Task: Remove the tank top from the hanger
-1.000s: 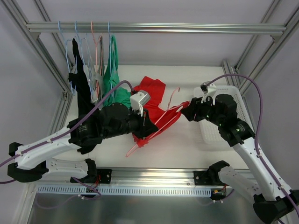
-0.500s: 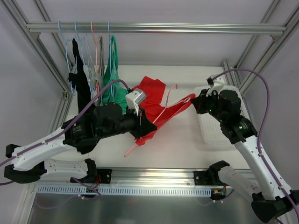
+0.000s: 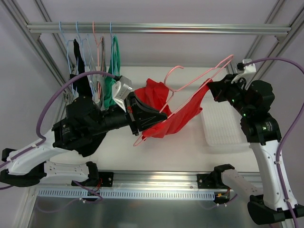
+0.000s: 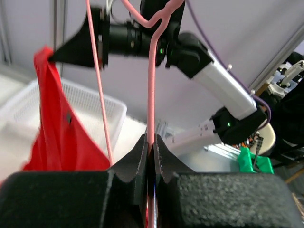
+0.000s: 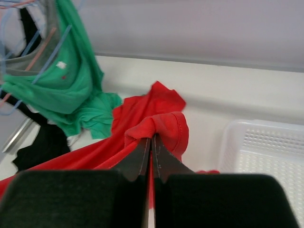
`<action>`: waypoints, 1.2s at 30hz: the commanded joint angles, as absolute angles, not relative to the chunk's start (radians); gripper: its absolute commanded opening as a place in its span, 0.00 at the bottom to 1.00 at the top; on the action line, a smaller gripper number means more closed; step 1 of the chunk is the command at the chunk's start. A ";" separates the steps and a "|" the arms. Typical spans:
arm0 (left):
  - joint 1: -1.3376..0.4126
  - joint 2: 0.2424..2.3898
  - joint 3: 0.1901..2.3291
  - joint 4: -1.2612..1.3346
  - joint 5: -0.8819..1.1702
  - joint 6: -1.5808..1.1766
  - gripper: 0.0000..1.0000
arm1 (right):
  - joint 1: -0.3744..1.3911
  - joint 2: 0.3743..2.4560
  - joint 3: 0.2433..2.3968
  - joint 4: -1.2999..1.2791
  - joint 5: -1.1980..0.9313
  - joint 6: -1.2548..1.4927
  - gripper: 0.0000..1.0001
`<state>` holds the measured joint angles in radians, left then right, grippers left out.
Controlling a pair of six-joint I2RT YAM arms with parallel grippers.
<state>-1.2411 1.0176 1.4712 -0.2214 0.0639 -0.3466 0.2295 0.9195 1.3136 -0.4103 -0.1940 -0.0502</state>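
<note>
The red tank top hangs stretched in the air between my two grippers, partly still on the pink wire hanger. My left gripper is shut on the hanger's wire, which runs up from between its jaws in the left wrist view. My right gripper is shut on a bunched edge of the tank top, up and to the right. The hanger's hook points up and back. The red cloth also shows at the left of the left wrist view.
A white perforated basket sits on the table at the right, below my right arm. A green top, a black garment and other hangers hang from the rail at the back left.
Both grippers have risen. The right one pulled up and to the right with the red cloth, stretching it. The hanger rose higher and tilted, its hook now high.
</note>
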 commanded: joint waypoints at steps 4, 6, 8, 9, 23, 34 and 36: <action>-1.262 1.048 1.289 0.440 0.052 -0.120 0.00 | 0.221 0.761 1.316 -0.355 -0.476 0.093 0.00; -1.262 1.074 1.240 0.621 -0.050 -0.083 0.00 | 0.224 0.688 1.209 -0.295 -0.546 0.203 0.00; -1.262 1.118 1.232 0.704 -0.100 -0.023 0.00 | 0.227 0.644 1.107 -0.142 -0.679 0.311 0.00; -1.262 1.136 1.248 0.745 -0.112 -0.009 0.00 | 0.247 0.629 1.006 -0.088 -0.728 0.360 0.00; -1.262 1.068 1.185 0.519 -0.633 0.010 0.00 | 0.551 0.670 0.704 -0.311 -0.496 0.201 0.94; -1.266 0.863 0.966 -0.061 -0.679 -0.546 0.00 | 0.549 0.638 0.830 -0.508 -0.135 0.075 0.99; -1.261 0.915 1.030 -0.074 -0.721 -0.477 0.00 | 0.549 0.667 0.844 -0.500 -0.143 0.081 0.99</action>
<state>-1.2572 0.8665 0.9527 -0.0116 -0.6552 -0.4324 0.5461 0.6426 0.7910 -0.4850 -0.2115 0.1165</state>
